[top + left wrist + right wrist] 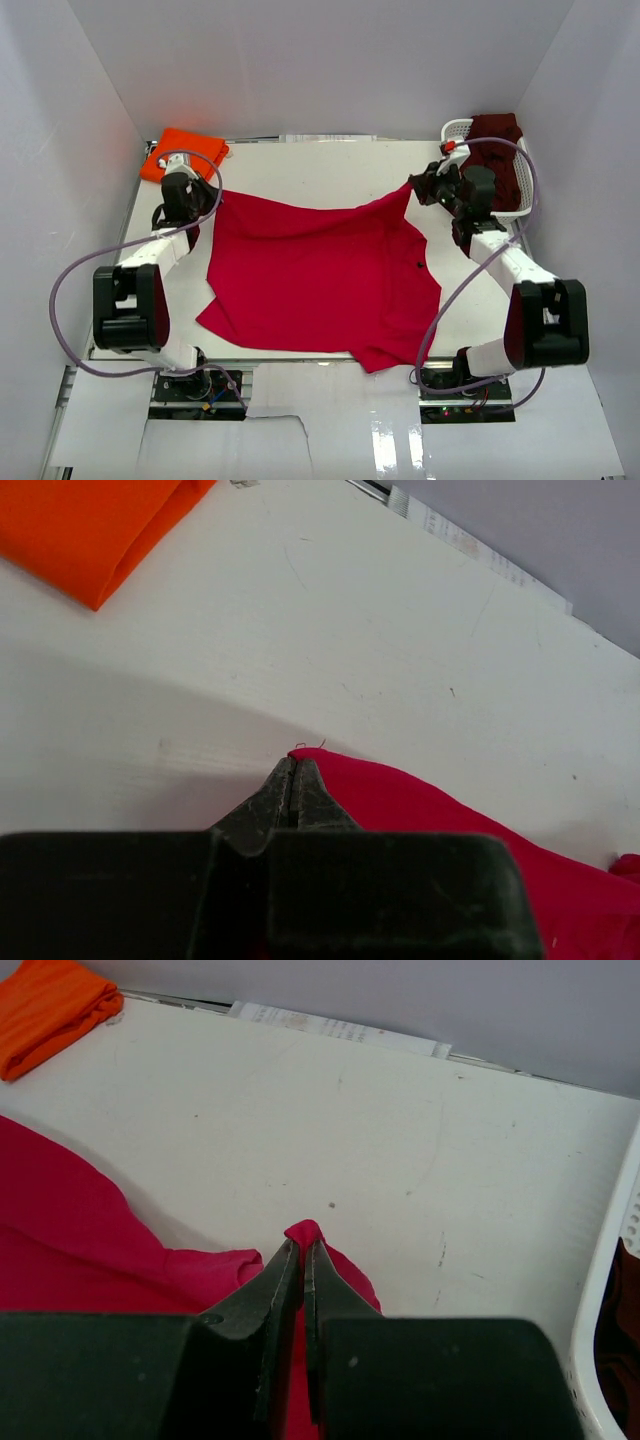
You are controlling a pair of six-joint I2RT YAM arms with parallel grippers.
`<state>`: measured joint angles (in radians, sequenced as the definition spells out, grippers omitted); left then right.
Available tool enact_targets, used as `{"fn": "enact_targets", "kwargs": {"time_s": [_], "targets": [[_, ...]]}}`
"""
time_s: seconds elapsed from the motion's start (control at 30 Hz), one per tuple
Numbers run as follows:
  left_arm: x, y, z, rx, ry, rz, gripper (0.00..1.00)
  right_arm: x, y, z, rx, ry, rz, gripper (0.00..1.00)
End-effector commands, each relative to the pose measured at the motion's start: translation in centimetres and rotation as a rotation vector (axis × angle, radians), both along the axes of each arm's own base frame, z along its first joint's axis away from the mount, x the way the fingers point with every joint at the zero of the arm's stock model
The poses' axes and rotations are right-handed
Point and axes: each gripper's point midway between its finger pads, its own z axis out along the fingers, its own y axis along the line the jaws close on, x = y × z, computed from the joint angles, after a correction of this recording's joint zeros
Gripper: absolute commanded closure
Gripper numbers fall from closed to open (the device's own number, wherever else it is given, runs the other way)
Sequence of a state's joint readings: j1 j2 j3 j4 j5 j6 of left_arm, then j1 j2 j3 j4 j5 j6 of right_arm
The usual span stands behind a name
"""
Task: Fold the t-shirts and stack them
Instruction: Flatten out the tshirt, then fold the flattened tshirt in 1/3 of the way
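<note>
Robotics lab cell, white walls (320,60), white table (330,170), 2 bolted arms (150,262)

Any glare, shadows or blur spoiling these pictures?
Top view: glare streaks the glossy strip at the bottom. Left wrist: a broad soft shadow on the table beside the left gripper. Right wrist: the right gripper, pinching the red t-shirt, looks dark.

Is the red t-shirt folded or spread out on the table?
Spread out. The red t-shirt lies open on the table; left gripper and right gripper each pinch a far corner.
</note>
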<state>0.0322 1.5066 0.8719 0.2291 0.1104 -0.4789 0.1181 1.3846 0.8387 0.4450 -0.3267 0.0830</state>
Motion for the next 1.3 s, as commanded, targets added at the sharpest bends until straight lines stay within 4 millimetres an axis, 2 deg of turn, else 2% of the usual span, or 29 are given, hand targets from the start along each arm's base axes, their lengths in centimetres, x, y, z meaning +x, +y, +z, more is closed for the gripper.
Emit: {"fn": "enact_targets", "kwargs": {"time_s": [0.0,0.03,0.07,0.17,0.2,0.23,0.27,0.3,0.33,0.37,0.43,0.47,0.53,0.57,0.6,0.67,0.7,0.87,0.9,0.93,1.0,1.07,1.27], "targets": [[2.3,0.4,1.7,0.033,-0.058,0.007,1.0,2.5,0.8,2.9,0.028,-0.075,0.033,0.92],[2.9,0.4,0.6,0.036,-0.034,0.001,1.0,3.5,1.0,2.7,0.032,-0.063,0.037,0.92],[3.6,0.4,1.2,0.042,-0.048,-0.001,1.0,4.1,1.2,2.5,0.036,-0.053,0.043,0.92],[5.3,0.4,0.5,0.051,-0.037,-0.009,1.0,6.3,1.6,1.7,0.022,-0.017,0.058,0.92],[5.7,0.4,0.3,0.053,-0.035,-0.012,1.0,7.0,1.7,-0.3,0.008,0.044,0.057,0.92],[6.1,0.4,0.0,0.054,-0.031,-0.016,1.0,7.6,1.7,-0.3,0.0,0.05,0.058,0.92],[6.9,0.4,-0.4,0.06,-0.026,-0.023,1.0,8.6,1.7,0.7,-0.011,0.03,0.058,0.92],[7.3,0.4,-0.8,0.061,-0.02,-0.025,1.0,9.1,1.7,0.3,-0.02,0.039,0.053,0.92],[7.7,0.4,-0.9,0.063,-0.019,-0.028,1.0,9.9,1.6,-0.9,-0.029,0.065,0.047,0.92],[8.0,0.5,-1.8,0.068,-0.002,-0.029,1.0,10.5,1.6,-0.6,-0.037,0.066,0.044,0.92],[9.0,0.5,-1.9,0.065,-0.007,-0.031,1.0,11.9,1.6,-2.6,-0.048,0.108,0.04,0.92],[9.0,0.5,-2.6,0.064,0.008,-0.032,1.0,12.1,1.6,-2.0,-0.047,0.096,0.039,0.92],[9.7,0.7,-2.3,0.065,0.0,-0.035,1.0,12.9,1.8,-3.4,-0.044,0.124,0.04,0.92],[9.9,0.8,-2.2,0.062,-0.001,-0.034,1.0,13.4,1.9,-2.8,-0.038,0.112,0.04,0.92],[10.3,1.0,-2.3,0.06,-0.001,-0.035,1.0,13.9,2.0,-3.9,-0.039,0.13,0.045,0.92],[10.6,1.9,-2.2,0.051,-0.002,-0.019,1.0,14.7,2.1,-3.6,-0.032,0.122,0.045,0.92],[10.8,2.0,-2.4,0.046,0.001,-0.025,1.0,15.2,2.1,-4.6,-0.034,0.14,0.041,0.92],[11.9,3.5,-2.3,0.06,0.0,-0.008,1.0,16.9,2.5,-6.2,-0.033,0.17,0.048,0.92],[11.9,3.8,-2.3,0.062,0.0,-0.002,1.0,17.2,2.5,-7.4,-0.035,0.19,0.048,0.92],[11.9,4.2,-2.5,0.061,0.005,0.006,1.0,17.6,2.8,-7.0,-0.029,0.186,0.061,0.92],[11.9,4.6,-2.8,0.06,0.01,0.01,1.0,17.9,3.0,-7.8,-0.022,0.199,0.073,0.92],[11.9,4.9,-3.3,0.06,0.019,0.012,1.0,18.3,3.2,-7.6,-0.015,0.193,0.076,0.92],[12.3,4.8,-4.5,0.055,0.036,0.0,1.0,19.8,3.5,-8.7,-0.016,0.204,0.087,0.92]]}}
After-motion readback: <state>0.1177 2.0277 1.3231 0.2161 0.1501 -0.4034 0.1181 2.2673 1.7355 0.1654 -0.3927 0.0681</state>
